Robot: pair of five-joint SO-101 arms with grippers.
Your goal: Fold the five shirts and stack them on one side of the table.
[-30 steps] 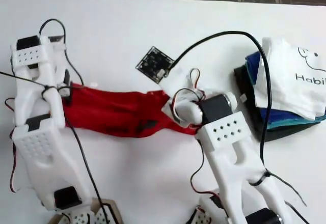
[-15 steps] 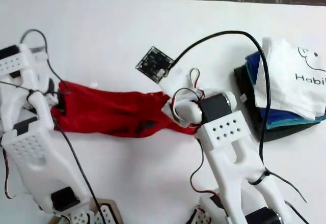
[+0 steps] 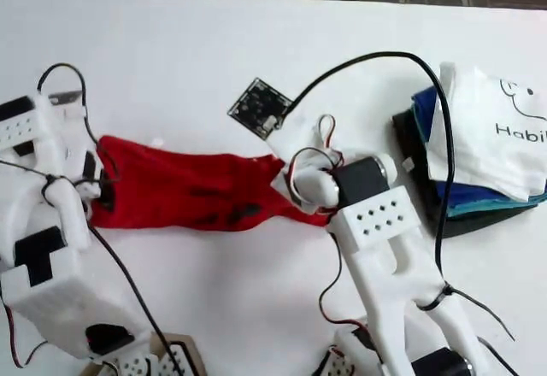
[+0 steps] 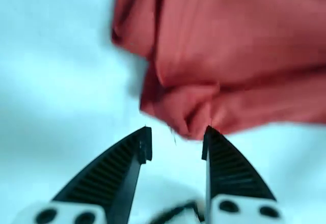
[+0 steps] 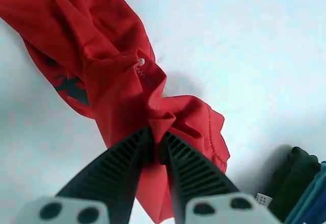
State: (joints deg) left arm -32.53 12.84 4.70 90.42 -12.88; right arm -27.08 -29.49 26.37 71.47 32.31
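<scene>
Red cloth lies stretched across the middle of the white table [image 3: 214,43]: it is the red shirt [image 3: 188,192], bunched into a long band. The right gripper [image 5: 157,143] is closed on a fold at one end of it, the end nearer to the stack of folded shirts [image 3: 479,198]. The left gripper [image 4: 176,143] is at the opposite end; its jaws stand moderately apart and hold nothing, and the crumpled edge of the shirt is just in front of the tips. The stack sits at the table's right side, apart from the red shirt, with a white shirt [image 3: 487,128] on top. A small black circuit board [image 3: 259,108] on the right arm is its wrist camera
</scene>
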